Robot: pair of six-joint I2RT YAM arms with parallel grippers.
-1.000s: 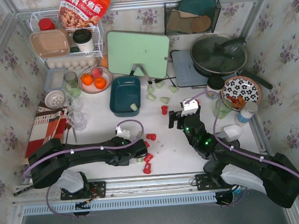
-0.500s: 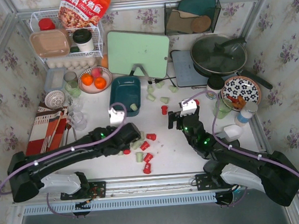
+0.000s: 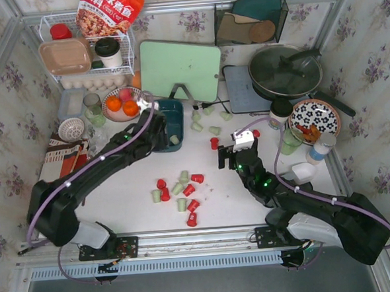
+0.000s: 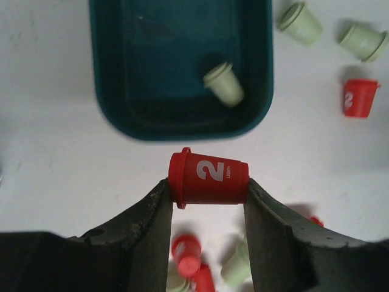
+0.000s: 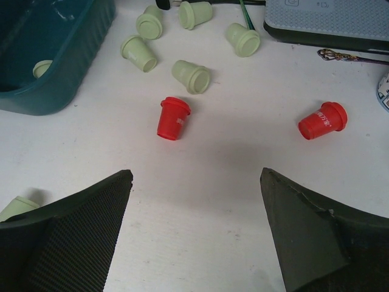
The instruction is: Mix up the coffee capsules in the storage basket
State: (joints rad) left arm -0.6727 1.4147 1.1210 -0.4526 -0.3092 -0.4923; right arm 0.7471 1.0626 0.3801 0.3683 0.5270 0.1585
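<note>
My left gripper (image 4: pixel 206 185) is shut on a red capsule (image 4: pixel 208 178) marked "2", held sideways above the near end of the dark teal storage basket (image 4: pixel 182 131). One pale green capsule (image 4: pixel 223 84) lies in the basket. In the top view the left gripper (image 3: pixel 155 130) overlaps the basket's (image 3: pixel 170 118) left side. A loose pile of red and green capsules (image 3: pixel 181 190) lies on the table in front. My right gripper (image 5: pixel 194 182) is open and empty, facing a red capsule (image 5: pixel 174 118), another red one (image 5: pixel 323 120) and several green ones (image 5: pixel 191 75).
A green cutting board (image 3: pixel 180 69) and a grey scale (image 3: pixel 244 90) stand behind the basket. A bowl of oranges (image 3: pixel 123 103) is to its left, and a pan (image 3: pixel 285 69) and a patterned plate (image 3: pixel 314 119) to its right. A wire rack (image 3: pixel 90 53) and a mesh holder (image 3: pixel 251 20) stand at the back.
My left arm has risen from the capsule pile at the front and swung back to the basket with a red capsule in its jaws. The right arm has barely moved.
</note>
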